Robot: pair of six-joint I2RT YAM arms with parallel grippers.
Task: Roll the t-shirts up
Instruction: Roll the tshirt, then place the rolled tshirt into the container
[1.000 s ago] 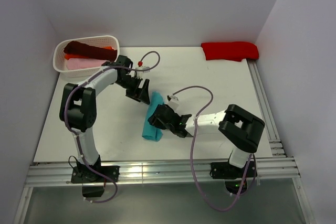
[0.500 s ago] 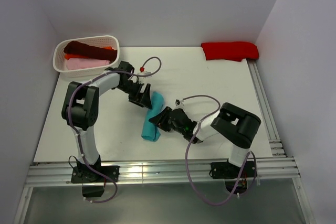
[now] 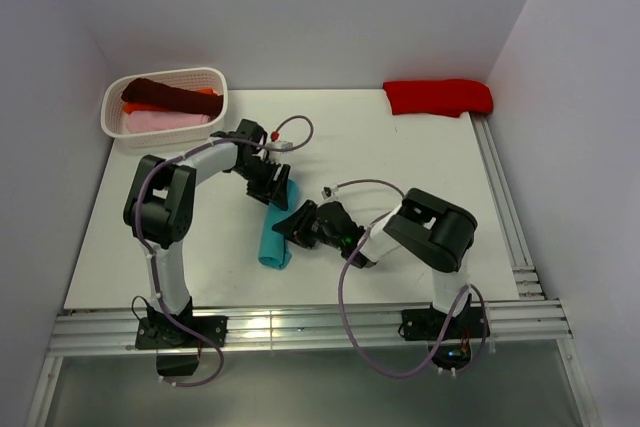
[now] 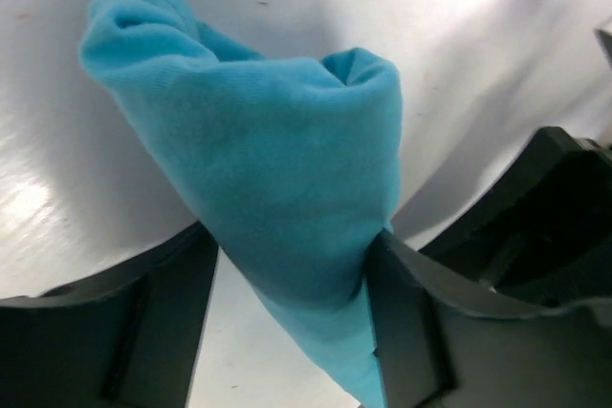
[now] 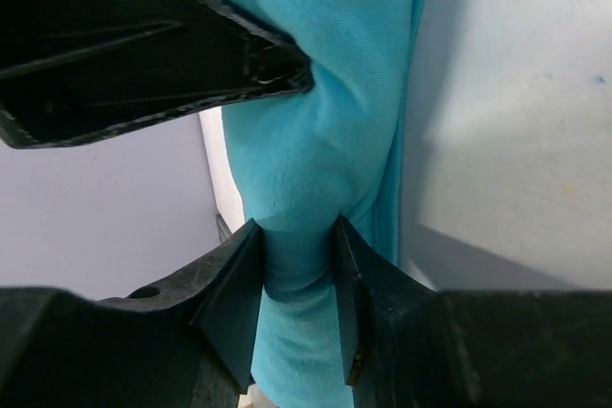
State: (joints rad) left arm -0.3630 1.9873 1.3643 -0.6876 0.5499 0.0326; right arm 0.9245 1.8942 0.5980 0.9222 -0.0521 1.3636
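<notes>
The teal t-shirt (image 3: pixel 274 241) is rolled into a narrow bundle on the white table, near the middle. My left gripper (image 3: pixel 278 190) is closing on its far end; the cloth (image 4: pixel 287 188) fills the gap between the fingers (image 4: pixel 411 322). My right gripper (image 3: pixel 290 228) is shut on the roll's middle, and the cloth (image 5: pixel 316 121) is pinched between its fingers (image 5: pixel 234 298). A red t-shirt (image 3: pixel 438 97) lies folded at the far right corner. Maroon, orange and pink t-shirts lie in the white basket (image 3: pixel 214 79).
The basket stands at the far left corner, just behind the left arm. A metal rail (image 3: pixel 505 197) runs along the table's right edge and another along the near edge. White walls close in the back and both sides.
The right gripper has shifted slightly left with the teal roll. The left gripper has closed in on its far end, and the right arm has stretched further left and low over the table.
</notes>
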